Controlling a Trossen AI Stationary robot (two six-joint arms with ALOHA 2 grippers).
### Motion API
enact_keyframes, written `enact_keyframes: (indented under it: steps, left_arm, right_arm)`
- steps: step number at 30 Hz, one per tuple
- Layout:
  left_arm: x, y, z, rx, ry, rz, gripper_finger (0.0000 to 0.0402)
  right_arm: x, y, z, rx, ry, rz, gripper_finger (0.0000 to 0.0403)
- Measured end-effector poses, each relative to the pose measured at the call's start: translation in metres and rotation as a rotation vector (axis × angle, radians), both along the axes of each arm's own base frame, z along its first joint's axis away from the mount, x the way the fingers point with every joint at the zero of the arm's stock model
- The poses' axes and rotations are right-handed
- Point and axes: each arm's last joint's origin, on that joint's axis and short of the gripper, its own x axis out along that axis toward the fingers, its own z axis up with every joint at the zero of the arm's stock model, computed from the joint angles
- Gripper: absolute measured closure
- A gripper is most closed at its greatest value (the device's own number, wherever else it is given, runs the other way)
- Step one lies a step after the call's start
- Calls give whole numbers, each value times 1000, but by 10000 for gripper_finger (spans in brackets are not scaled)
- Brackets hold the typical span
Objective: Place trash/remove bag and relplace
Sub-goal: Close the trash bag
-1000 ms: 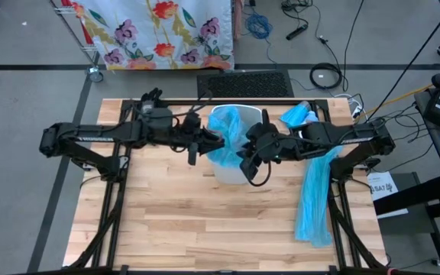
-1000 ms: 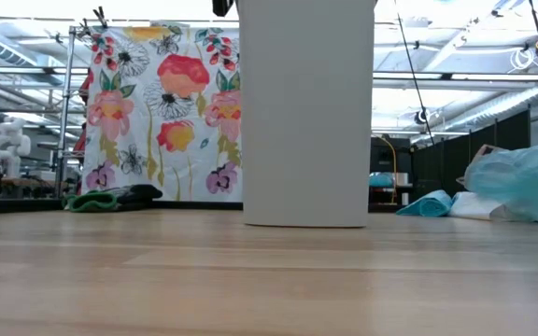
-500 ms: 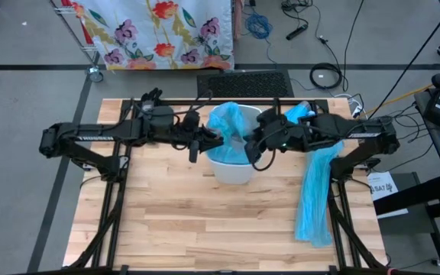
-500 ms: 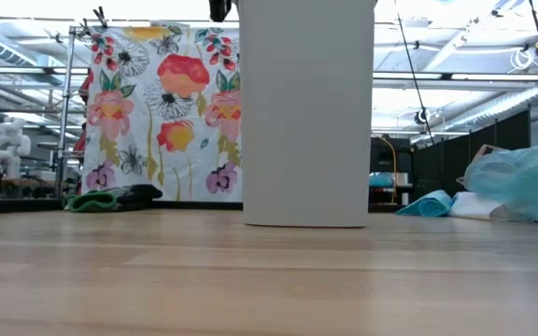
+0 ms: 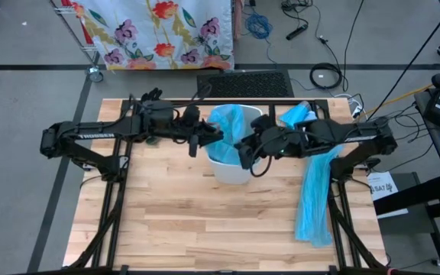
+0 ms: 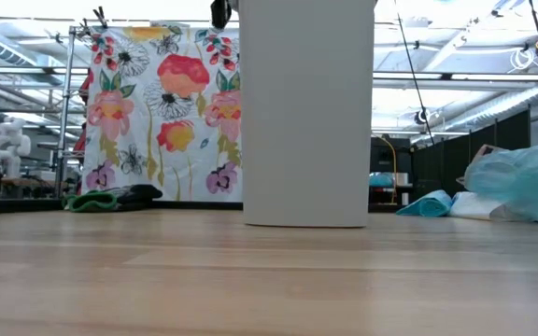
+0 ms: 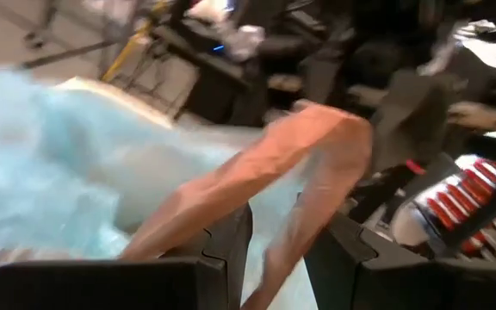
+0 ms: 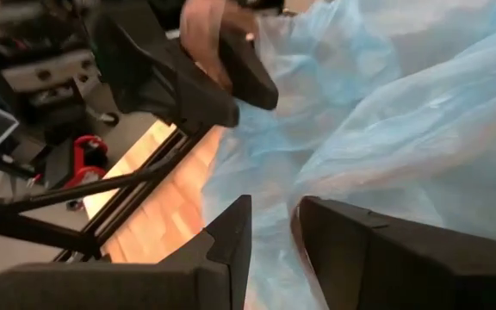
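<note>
On the wooden slatted table, the white plastic bin is standing with a light-blue plastic bag in its mouth. The left gripper is part open at the bag's left edge; the right gripper is part open at its right edge.

The white bin is cut off by the low view's top edge, so its rim cannot be seen. In the high view its inside is hidden by the blue bag, and the left wrist view is blurred.
</note>
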Motion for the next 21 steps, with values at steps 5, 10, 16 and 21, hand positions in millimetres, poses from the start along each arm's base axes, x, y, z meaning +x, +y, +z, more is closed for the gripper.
enact_keyframes:
  steps: [5, 10, 16, 21]
  left_arm:
    - [0, -3, 7, 43, -74, -82, 301]
    - [0, -6, 7, 91, -84, -143, 301]
    - [0, -10, 1, 93, -28, -177, 301]
    - [-8, -9, -7, 65, 101, -172, 301]
  right_arm:
    - [6, 9, -4, -1, -3, 22, 310]
    - [8, 13, 1, -7, -61, 41, 310]
    - [8, 14, 0, -15, -49, 47, 310]
    - [7, 14, 0, -17, -39, 47, 310]
